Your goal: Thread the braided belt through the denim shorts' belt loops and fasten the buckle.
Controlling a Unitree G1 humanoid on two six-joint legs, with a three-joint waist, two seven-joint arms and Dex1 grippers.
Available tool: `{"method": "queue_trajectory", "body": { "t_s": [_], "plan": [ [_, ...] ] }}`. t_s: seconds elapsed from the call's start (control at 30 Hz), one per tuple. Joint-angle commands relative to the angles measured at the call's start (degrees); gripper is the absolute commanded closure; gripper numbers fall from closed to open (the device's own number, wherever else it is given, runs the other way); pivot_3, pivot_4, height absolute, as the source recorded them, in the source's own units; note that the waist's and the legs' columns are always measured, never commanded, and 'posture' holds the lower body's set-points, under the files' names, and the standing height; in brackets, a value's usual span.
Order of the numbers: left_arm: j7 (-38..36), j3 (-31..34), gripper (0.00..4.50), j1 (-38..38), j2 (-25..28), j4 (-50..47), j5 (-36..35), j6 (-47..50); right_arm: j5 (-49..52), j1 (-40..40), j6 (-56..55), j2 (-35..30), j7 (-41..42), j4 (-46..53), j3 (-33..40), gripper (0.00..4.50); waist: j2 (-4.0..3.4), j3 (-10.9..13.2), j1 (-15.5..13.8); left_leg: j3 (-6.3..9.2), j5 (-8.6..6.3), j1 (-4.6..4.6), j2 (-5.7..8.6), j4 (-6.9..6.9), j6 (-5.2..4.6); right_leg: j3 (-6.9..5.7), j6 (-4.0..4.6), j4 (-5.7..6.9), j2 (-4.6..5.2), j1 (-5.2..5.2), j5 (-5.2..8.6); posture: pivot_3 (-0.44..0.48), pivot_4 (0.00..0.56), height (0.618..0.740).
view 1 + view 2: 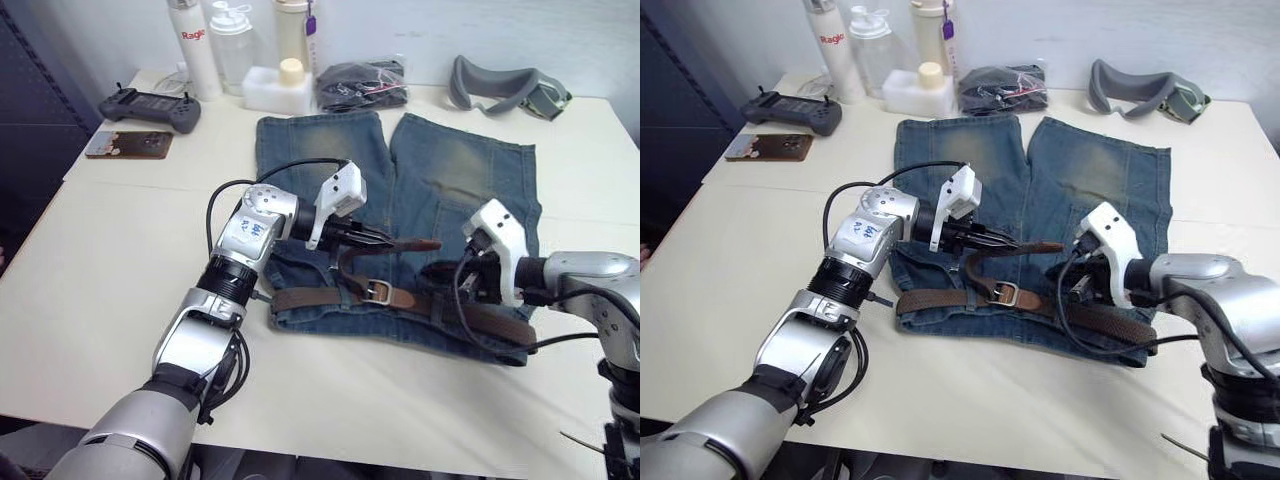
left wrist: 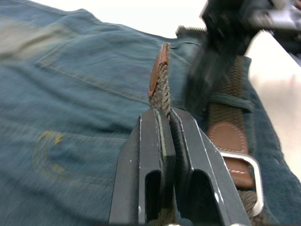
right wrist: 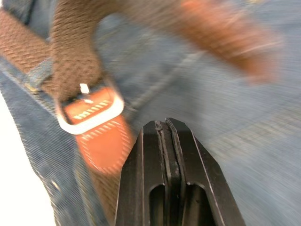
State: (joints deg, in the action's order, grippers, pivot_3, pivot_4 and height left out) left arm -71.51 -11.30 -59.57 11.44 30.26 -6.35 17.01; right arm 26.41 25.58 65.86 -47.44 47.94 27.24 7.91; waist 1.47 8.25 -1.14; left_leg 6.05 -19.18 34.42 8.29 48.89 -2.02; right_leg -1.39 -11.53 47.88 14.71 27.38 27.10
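The shorts [image 1: 420,200] are lying flat on the table [image 1: 120,250], waistband toward me, legs pointing away. The belt [image 1: 310,297] is running along the waistband, under a loop [image 2: 230,101] on my right side of the buckle [image 1: 376,291] — the buckle is sitting near the middle of the waistband, and the strap is passing through its frame.

I am pinching the belt's free end in my left pincer [image 1: 385,240], fingers [image 2: 155,155] pressed tight on the woven strap just behind its leather tip [image 2: 158,70]. The strap is rising from the buckle in a loop to my fingers, and the tip is sticking out past them, lifted off the denim and pointing toward my right pincer [image 1: 1080,270].

My right pincer is hovering just above the denim close to the tip, its fingers [image 3: 155,160] pressed together with nothing between them — the buckle is lying near it, toward my left.
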Motion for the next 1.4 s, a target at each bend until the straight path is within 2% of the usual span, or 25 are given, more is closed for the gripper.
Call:
{"method": "queue_trajectory", "body": {
  "t_s": [0.03,0.1,0.2,0.23,0.33,0.5,0.77,0.87,0.93,1.0,1.13,1.2,1.23,1.3,1.4],
  "plan": [
    [-1.31,-1.38,4.5,-0.31,1.2,-2.36,0.47,-4.56,-4.35,-1.94,-13.13,-4.42,0.51,5.02,0.6,4.46,-0.1,0.06,0.6,-0.03,0.07,0.0,-0.01,-0.02,0.02,-0.05,-0.01,0.02,-0.01,0.03,0.0,0.0,0.15,0.627],
    [-1.48,-2.05,4.5,-0.71,2.1,-1.69,1.29,-7.6,-3.46,-2.48,-14.36,-5.31,0.82,6.63,1.54,4.46,-0.09,0.14,1.41,-0.15,0.23,-0.03,-0.02,-0.08,0.0,-0.24,-0.03,0.06,0.0,0.07,0.0,0.0,0.15,0.627],
    [-1.68,-1.6,4.5,-1.62,2.37,-0.32,0.76,-9.37,-3.65,-2.92,-15.78,-7.16,0.86,8.2,1.25,3.62,-0.14,0.39,2.02,-0.28,0.52,-0.02,-0.14,-0.02,0.05,-0.92,-0.14,0.08,0.4,0.06,-0.05,0.0,0.15,0.627],
    [-1.4,-1.55,4.5,-2.15,2.46,0.4,0.86,-9.38,-5.6,-3.27,-17.86,-8.09,0.3,8.39,0.36,3.2,-0.16,0.51,1.98,-0.32,0.65,-0.02,-0.13,-0.03,0.07,-1.27,-0.18,0.1,0.87,0.05,-0.07,0.0,0.15,0.627],
    [-0.29,-1.57,4.5,-3.95,2.72,3.73,1.89,-10.67,-10.26,-3.2,-23.37,-9.1,-2.08,8.0,-1.87,1.8,-0.17,0.62,1.98,-0.32,1.07,-0.01,-0.13,-0.02,0.13,-1.63,-0.53,0.11,0.96,0.03,-0.26,0.0,0.15,0.627],
    [-0.57,-1.97,4.5,-5.06,2.27,6.14,2.38,-12.6,-12.85,-1.99,-26.32,-9.8,-2.37,7.02,-4.26,1.8,-0.18,0.86,2.34,-0.31,1.63,-0.01,-0.12,-0.01,0.13,-1.63,-0.85,0.12,1.03,0.08,-0.85,0.0,0.15,0.627],
    [-0.43,-1.59,4.5,-6.24,1.81,7.34,2.07,-13.54,-16.81,-2.31,-30.29,-8.38,-2.63,3.12,-9.45,1.8,-0.18,0.86,2.66,-0.29,1.64,0.05,-0.09,-0.01,0.12,-1.63,-0.86,0.15,0.94,0.13,-0.9,0.0,0.15,0.627],
    [-0.42,-1.35,4.5,-6.42,1.97,7.47,1.87,-13.64,-17.55,-1.72,-30.98,-7.54,-2.72,1.6,-10.3,2.6,-0.18,0.87,2.69,-0.3,1.66,0.05,-0.09,0.0,0.13,-1.62,-0.86,0.21,0.92,0.16,-0.9,0.0,0.15,0.627],
    [-0.45,-1.11,4.5,-6.59,1.96,7.68,1.62,-13.43,-17.76,-1.37,-31.58,-7.2,-2.72,1.02,-10.35,3.64,-0.18,0.87,2.76,-0.3,1.69,0.05,-0.09,0.03,0.15,-1.61,-0.86,0.28,0.93,0.18,-0.9,0.0,0.15,0.627],
    [-0.61,-1.13,4.5,-6.68,1.98,7.87,1.6,-13.38,-17.67,-0.96,-31.9,-6.87,-2.57,0.79,-10.21,4.44,-0.18,0.87,2.72,-0.31,1.71,0.05,-0.09,0.05,0.16,-1.6,-0.86,0.39,0.94,0.22,-0.9,0.0,0.15,0.627],
    [-0.01,-0.59,4.5,-7.08,1.34,8.67,1.29,-13.11,-17.48,-0.39,-31.88,-6.42,-2.47,0.82,-9.96,4.44,-0.18,0.87,2.7,-0.31,1.71,0.05,-0.08,0.06,0.16,-1.6,-0.85,0.43,0.94,0.23,-0.89,0.0,0.15,0.627],
    [3.15,-0.09,3.67,-7.64,0.1,9.4,2.05,-15.65,-17.5,0.07,-31.48,-6.34,-2.49,1.26,-9.94,4.5,-0.18,0.87,2.7,-0.3,1.71,0.05,-0.07,0.07,0.16,-1.6,-0.85,0.46,0.93,0.24,-0.89,0.0,0.15,0.627],
    [4.93,-0.32,3.43,-7.92,-0.39,9.81,3.06,-17.05,-17.48,0.29,-31.21,-6.35,-2.48,1.51,-9.95,4.5,-0.18,0.87,2.7,-0.3,1.71,0.05,-0.07,0.08,0.16,-1.6,-0.85,0.47,0.94,0.24,-0.89,0.0,0.15,0.627],
    [5.1,-1.12,2.64,-8.08,-1.01,10.16,3.73,-18.45,-17.37,0.62,-30.72,-6.31,-2.47,1.87,-10.01,4.5,-0.18,0.87,2.6,-0.31,1.71,0.07,-0.06,0.13,0.15,-1.61,-0.85,0.49,0.97,0.23,-0.9,0.0,0.15,0.627],
    [4.32,-1.98,2.64,-7.96,-2.0,10.14,3.92,-18.95,-17.24,0.92,-30.07,-6.27,-2.49,2.29,-10.06,4.5,-0.18,0.87,2.66,-0.31,1.71,0.1,-0.05,0.15,0.15,-1.61,-0.85,0.53,0.94,0.25,-0.9,0.0,0.15,0.627]
  ]
}}
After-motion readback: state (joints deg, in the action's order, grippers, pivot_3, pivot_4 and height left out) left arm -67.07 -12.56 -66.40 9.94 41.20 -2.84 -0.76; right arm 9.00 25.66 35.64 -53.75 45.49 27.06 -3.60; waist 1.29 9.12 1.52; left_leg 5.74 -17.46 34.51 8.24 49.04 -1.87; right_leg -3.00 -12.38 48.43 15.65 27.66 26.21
